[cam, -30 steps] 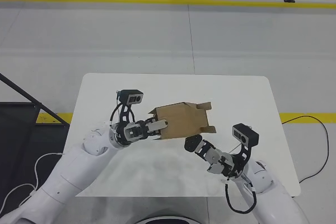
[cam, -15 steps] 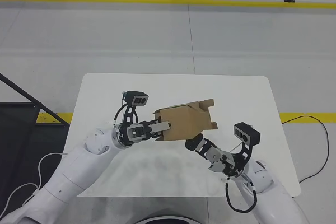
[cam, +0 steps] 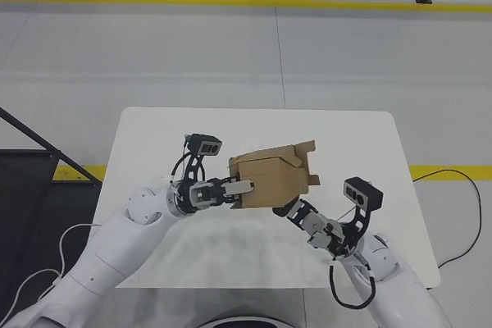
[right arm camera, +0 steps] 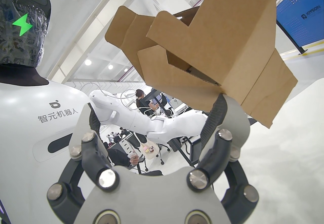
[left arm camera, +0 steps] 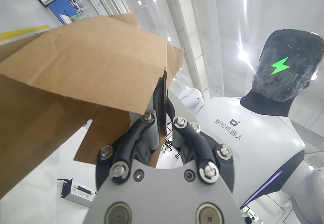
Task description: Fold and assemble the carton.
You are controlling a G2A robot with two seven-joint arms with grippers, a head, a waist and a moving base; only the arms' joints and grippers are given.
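The carton [cam: 271,175] hangs in the air over the middle of the bench [cam: 353,139], and no part of it rests on the surface. The left tool [cam: 244,186] is clamped on the edge of one carton wall at the end facing the left edge. In the left wrist view its two fingers [left arm camera: 159,98] pinch the cardboard tight between them. That single grip carries the whole sleeve and leaves the other end free to be worked.

The end flaps [cam: 307,152] at that free end, toward the right edge, splay outward unfolded. The right wrist view shows them loose and overlapping around an open mouth. The right tool [cam: 285,210] sits beneath the carton's near corner with its fingers spread wide. One fingertip [right arm camera: 219,102] touches the underside by a flap hinge, and the other stands well clear. It looks placed to prop the box square or to push a flap in, not to grip.

Compared with a second ago, the carton has drifted a little toward the right edge and turned, so it looks shorter from above. The left tool has travelled with it. The right tool has barely moved and still sits tucked under the corner.
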